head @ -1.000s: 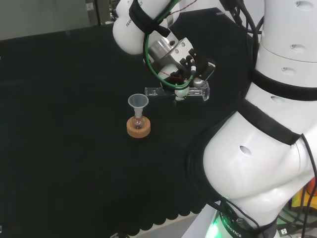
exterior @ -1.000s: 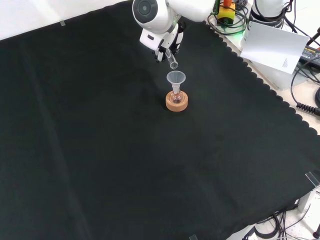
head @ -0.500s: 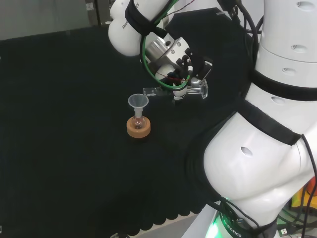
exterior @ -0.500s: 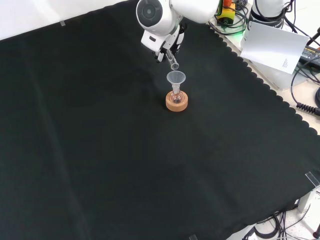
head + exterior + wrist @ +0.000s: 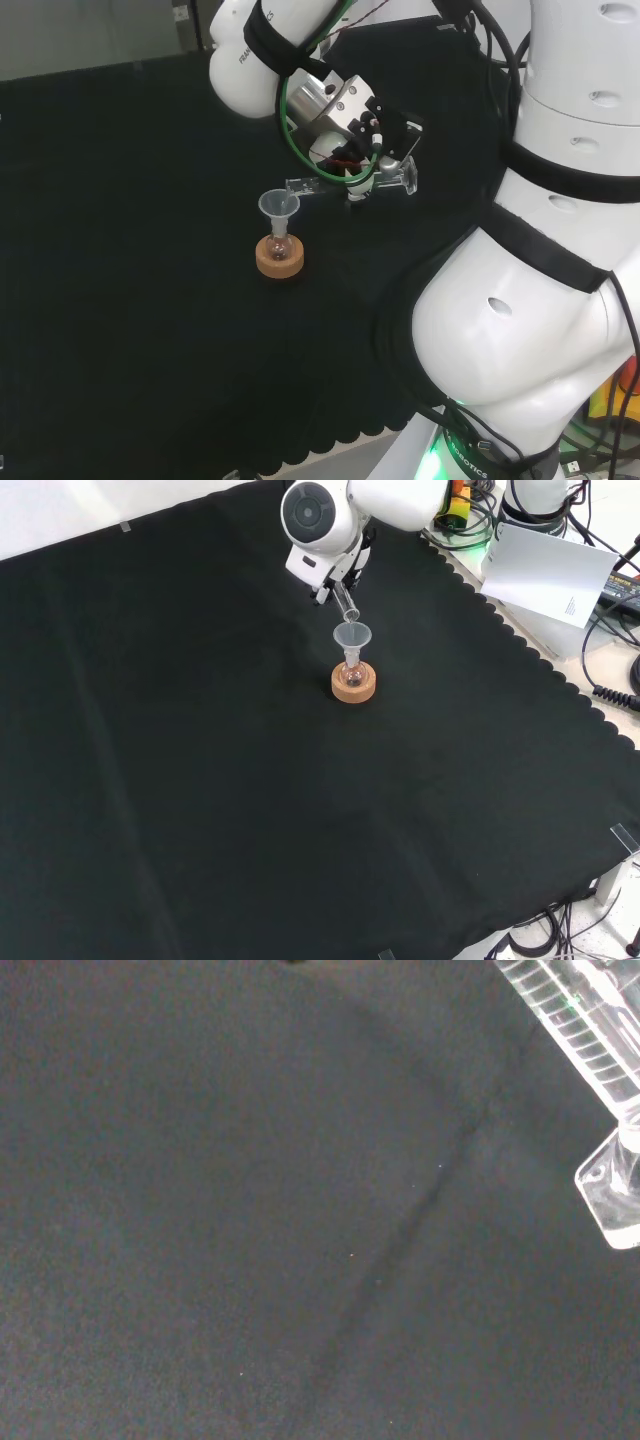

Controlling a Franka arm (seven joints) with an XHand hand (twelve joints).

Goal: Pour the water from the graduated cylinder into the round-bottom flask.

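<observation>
In the head view, my hand [image 5: 372, 150] grips the graduated cylinder [image 5: 345, 183], fingers curled round it, holding it almost level with its mouth just right of the funnel [image 5: 279, 206]. The funnel sits in the round-bottom flask [image 5: 279, 245] on its cork ring [image 5: 279, 261].

In the front view, the cylinder's mouth is touching or just above the funnel's far rim.

In the wrist view, the cylinder's ribbed wall and clear foot cross above the black cloth [image 5: 250, 1240].
</observation>
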